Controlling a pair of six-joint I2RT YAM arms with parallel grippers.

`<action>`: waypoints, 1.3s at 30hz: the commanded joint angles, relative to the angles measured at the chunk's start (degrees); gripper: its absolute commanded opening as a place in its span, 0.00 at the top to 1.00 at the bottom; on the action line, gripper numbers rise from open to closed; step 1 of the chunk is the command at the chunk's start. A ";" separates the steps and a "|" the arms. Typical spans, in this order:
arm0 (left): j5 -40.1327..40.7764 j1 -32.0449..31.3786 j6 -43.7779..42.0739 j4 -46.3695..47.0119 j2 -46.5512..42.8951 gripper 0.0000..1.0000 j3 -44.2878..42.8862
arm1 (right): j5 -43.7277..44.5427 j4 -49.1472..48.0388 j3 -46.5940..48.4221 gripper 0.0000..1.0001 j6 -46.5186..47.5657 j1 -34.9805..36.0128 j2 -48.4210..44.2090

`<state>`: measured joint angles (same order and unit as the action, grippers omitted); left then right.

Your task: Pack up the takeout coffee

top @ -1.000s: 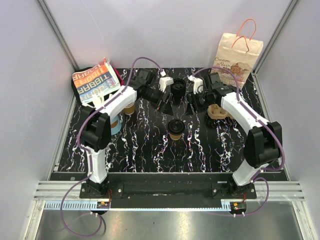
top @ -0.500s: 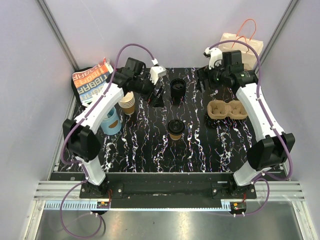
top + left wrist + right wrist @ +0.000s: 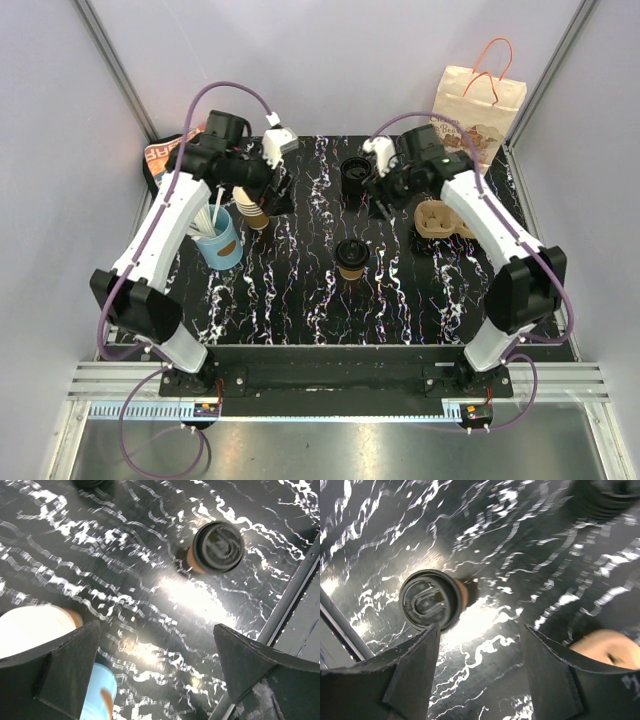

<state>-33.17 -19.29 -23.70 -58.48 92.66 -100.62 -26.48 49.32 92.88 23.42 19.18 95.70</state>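
Coffee [image 3: 350, 258] stands upright with its black lid on, out on the bare table [image 3: 300, 300]. It is to the left of the cup tray [image 3: 440, 218], nearer my bases and apart from it. It has not moved in the last second, and no hole of the tray holds it.

What has changed is me. Half a second ago my right claw [image 3: 385, 192] swung up and back beyond the tray. Now it has dropped in again just left of the tray, its fingers [image 3: 415, 675] spread with nothing between them, and its camera looks down on the lid. My left claw [image 3: 278, 190] has pulled away well to the left of the tray, spread wide and empty. I read this as my right arm lining up for the pick while the left clears out. Nothing is packed yet.

A black round thing [image 3: 355, 175], lids or a cup, I cannot tell, sits left of the tray and a little beyond it, close by my right claw. It is the one thing I could knock. The paper bag [image 3: 478, 100] stands behind the tray. Far to the tray's left are the stack of brown cups [image 3: 252, 208] and the blue cup [image 3: 218, 240] with its sticks, with a printed packet [image 3: 165, 155] beyond them. From my right claw to the coffee I see only bare table.
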 commanded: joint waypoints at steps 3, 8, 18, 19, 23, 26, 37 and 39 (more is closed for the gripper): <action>-0.85 3.64 -3.81 -5.06 -8.54 0.01 -0.11 | 3.97 -3.61 -1.21 0.31 3.74 7.27 3.61; 0.82 6.01 -3.02 -4.89 -12.76 0.01 2.35 | 5.30 -3.79 -0.07 0.33 4.44 9.03 5.90; 2.94 8.65 -1.34 -2.08 -18.92 0.01 8.68 | 8.90 -3.79 -2.00 0.39 6.64 11.58 7.65; 2.76 8.65 -1.34 -1.99 -19.10 0.01 8.86 | 9.08 -3.71 -2.00 0.40 6.73 11.58 7.92; 2.06 9.09 -0.82 -1.82 -19.71 0.01 9.03 | 9.34 -3.71 -2.35 0.43 7.25 12.28 8.62; 1.18 9.27 -0.82 -1.64 -19.89 0.01 9.39 | 10.04 -3.79 -3.14 0.45 7.87 12.90 8.71; 0.56 9.80 0.85 -0.76 -19.45 0.01 9.48 | 11.45 -4.67 -4.81 0.54 7.87 14.22 9.24; 0.73 9.80 1.20 -0.50 -19.54 0.01 9.39 | 11.71 -4.76 -5.08 0.55 7.87 14.31 9.24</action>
<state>-31.73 -9.89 -23.83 -62.02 74.59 -91.22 -15.90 46.17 88.33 30.50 32.56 104.90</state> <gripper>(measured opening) 0.987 0.461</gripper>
